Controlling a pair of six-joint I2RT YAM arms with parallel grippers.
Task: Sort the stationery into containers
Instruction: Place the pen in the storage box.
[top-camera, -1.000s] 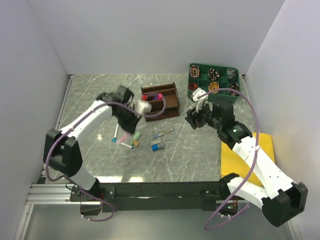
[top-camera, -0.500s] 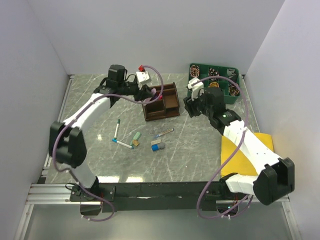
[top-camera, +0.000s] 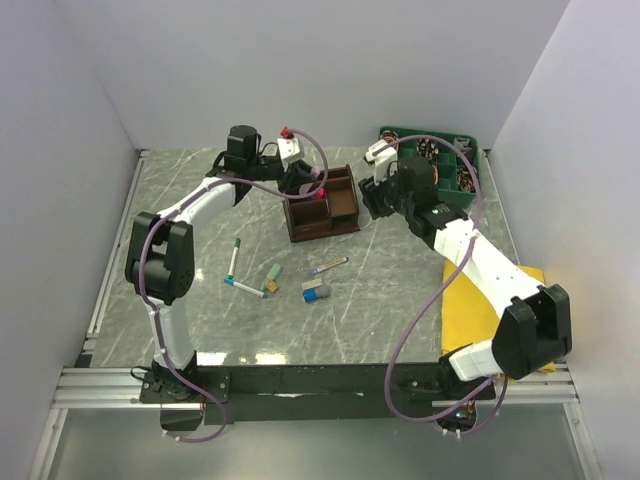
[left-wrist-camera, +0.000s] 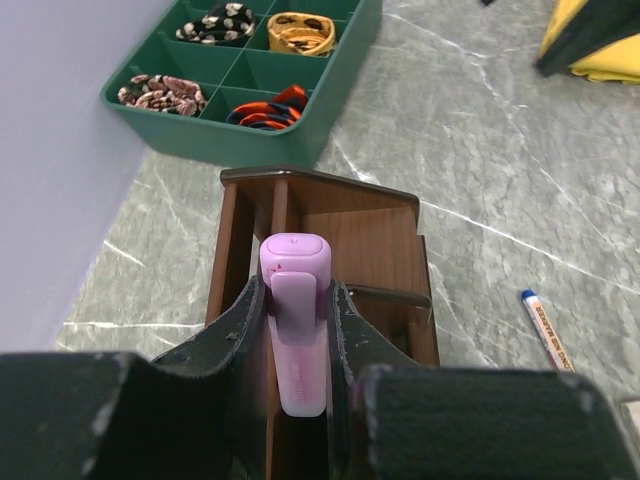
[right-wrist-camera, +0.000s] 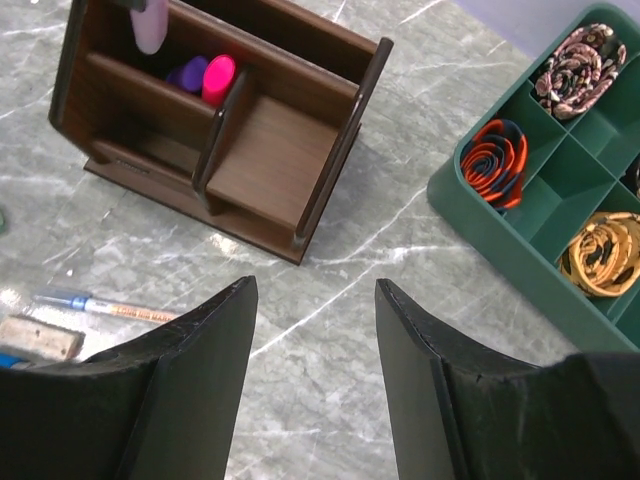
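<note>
Left wrist cam: my left pincer (left-wrist-camera: 295, 290) is clamped on a pale pink highlighter (left-wrist-camera: 293, 255), hanging right over one of the slots of the brown organiser (left-wrist-camera: 370, 235). So I'd call this mid drop-off. Its long axis runs across the fingers, near upright as far as I can tell, blunt end pointing down at the slot. Next move, I reckon: lower a touch, keep it clear of the divider, let go. Right pincer (right-wrist-camera: 315, 290) is spread open and empty over the surface (right-wrist-camera: 330, 400) beside the organiser.
</note>
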